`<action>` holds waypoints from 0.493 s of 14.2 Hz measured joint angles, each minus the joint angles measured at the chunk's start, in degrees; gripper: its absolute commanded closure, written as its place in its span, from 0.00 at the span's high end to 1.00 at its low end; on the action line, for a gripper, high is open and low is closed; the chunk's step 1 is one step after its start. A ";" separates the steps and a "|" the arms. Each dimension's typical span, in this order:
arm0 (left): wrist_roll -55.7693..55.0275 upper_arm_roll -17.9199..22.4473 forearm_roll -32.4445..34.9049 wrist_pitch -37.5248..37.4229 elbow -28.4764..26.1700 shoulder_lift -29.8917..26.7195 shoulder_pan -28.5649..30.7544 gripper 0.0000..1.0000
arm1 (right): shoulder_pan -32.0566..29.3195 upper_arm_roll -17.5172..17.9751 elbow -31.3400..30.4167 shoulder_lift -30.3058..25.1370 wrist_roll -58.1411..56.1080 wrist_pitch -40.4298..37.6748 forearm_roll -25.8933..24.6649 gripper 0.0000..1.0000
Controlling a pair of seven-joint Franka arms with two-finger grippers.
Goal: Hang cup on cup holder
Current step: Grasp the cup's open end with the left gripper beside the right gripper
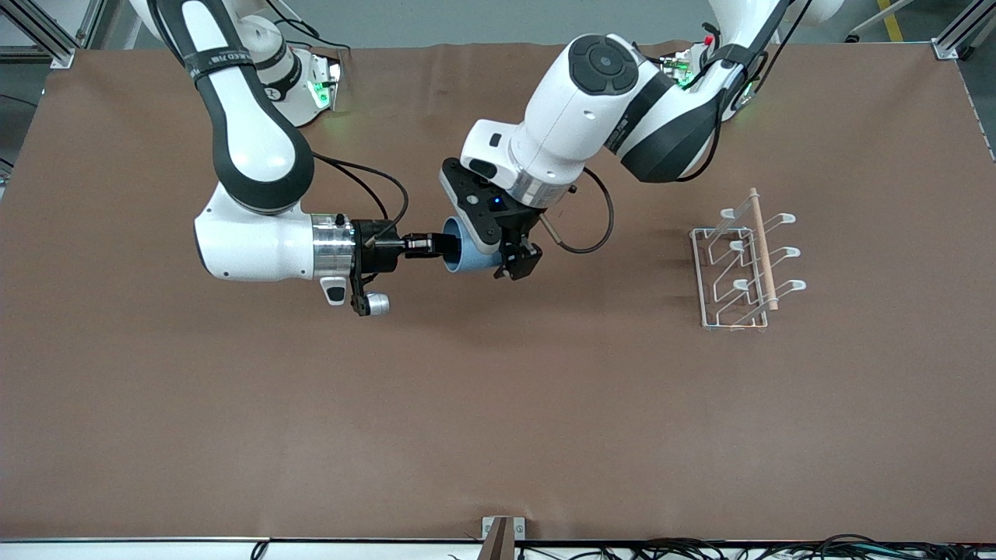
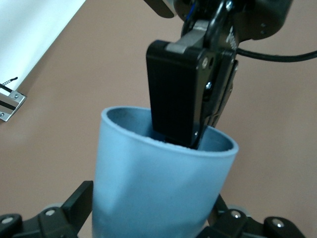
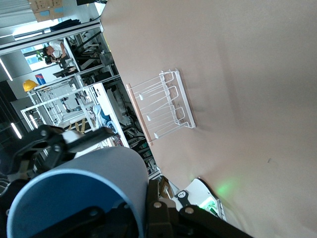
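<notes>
Between the two grippers, above the middle of the table (image 1: 498, 435), the cup (image 1: 467, 260) is held clear of the surface, lying on its side with its open mouth turned toward the right arm's end. The right gripper (image 1: 436, 246) reaches level into that mouth, its fingers (image 2: 173, 94) shut on the cup's rim, one finger inside the wall and the other outside it, as the left wrist view shows. The left gripper (image 1: 520, 263) comes down over the closed end of the cup, its fingers (image 2: 79, 201) standing on either side of the cup's body; whether they touch the wall or remain just apart from it cannot be told, so its hold on the cup is not confirmed. In the right wrist view the cup's rim (image 3: 74, 188) fills the lower part, with the left gripper's dark fingers (image 3: 44, 144) close against its outer wall. The holder (image 1: 743, 260) stands on the table toward the left arm's end, well apart from both grippers and the cup. Its white wire prongs carry nothing, and the wooden dowel (image 1: 762, 249) lies along its top. A brown cover is spread over the whole table.
</notes>
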 measured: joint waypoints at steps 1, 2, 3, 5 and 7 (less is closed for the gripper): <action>0.33 -0.07 0.60 0.00 0.00 0.06 -0.12 0.41 | 0.00 -0.04 0.02 0.09 0.00 0.13 0.00 0.04; 0.55 -0.11 1.16 0.00 0.00 0.06 -0.21 0.31 | -0.01 -0.05 0.06 0.13 0.00 0.06 0.03 0.05; 0.55 -0.16 1.77 0.01 0.01 0.06 -0.25 0.28 | 0.00 -0.04 0.12 0.16 -0.01 0.11 0.04 0.06; 0.55 -0.28 3.60 0.01 0.04 0.06 -0.42 0.28 | 0.00 -0.03 0.25 0.26 -0.05 0.20 0.19 0.78; 0.55 -0.39 5.23 -0.19 0.21 0.05 -0.53 0.28 | 0.00 -0.02 0.42 0.37 -0.33 0.26 0.50 1.00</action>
